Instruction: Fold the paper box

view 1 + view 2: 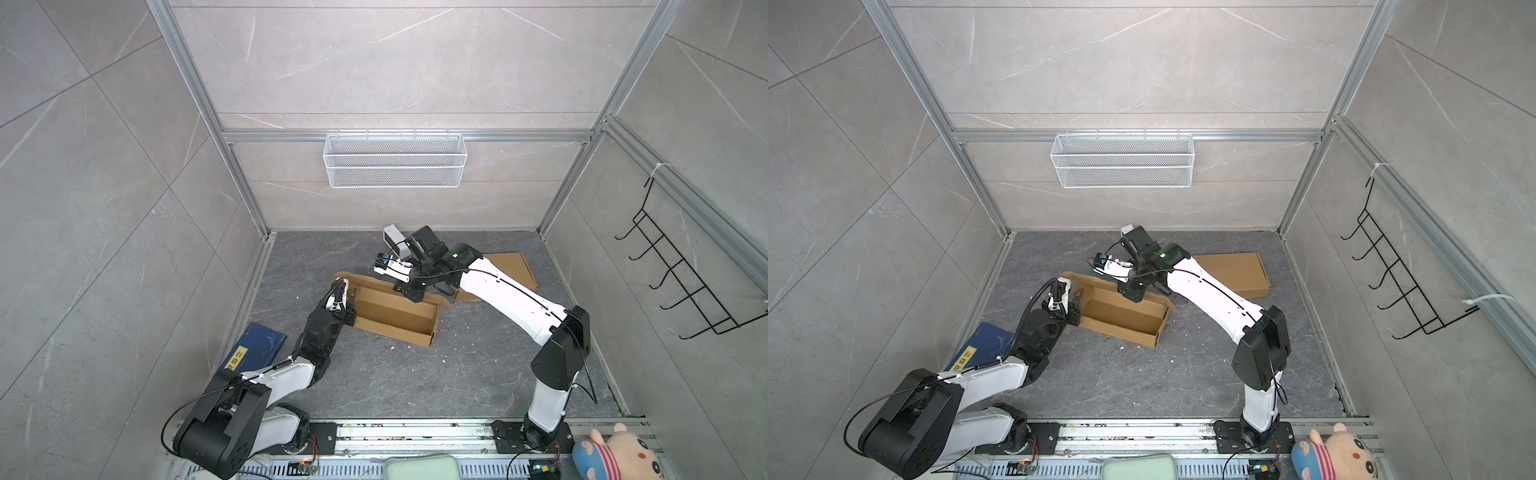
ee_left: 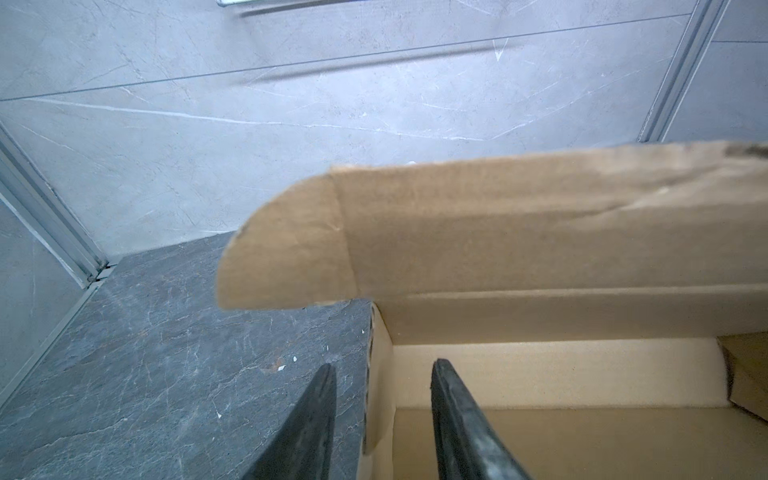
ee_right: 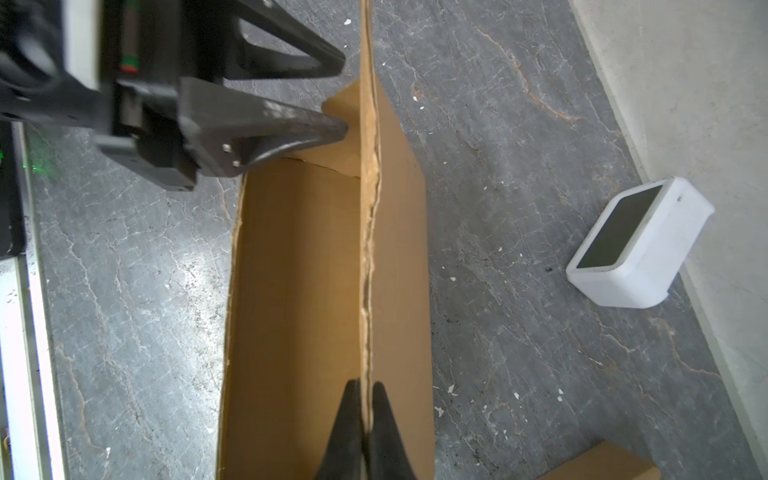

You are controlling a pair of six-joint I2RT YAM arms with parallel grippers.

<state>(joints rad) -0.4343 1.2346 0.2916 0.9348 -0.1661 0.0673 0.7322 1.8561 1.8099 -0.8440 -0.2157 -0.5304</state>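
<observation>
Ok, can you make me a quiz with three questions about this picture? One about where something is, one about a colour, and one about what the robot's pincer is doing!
1. Where is the blue book?
A. flat on the floor, left side
B. held in a pincer
C. standing on its edge

2. What colour is the wall basket?
A. red
B. white
C. black

3. What is the right pincer doing?
A. hanging wide open
B. shut on the upright flap of the paper box
C. shut on nothing

Answers: 1 A, it lies flat on the floor in both top views; 2 B, its mesh is white; 3 B, the right wrist view shows it pinching the flap's edge.
</observation>
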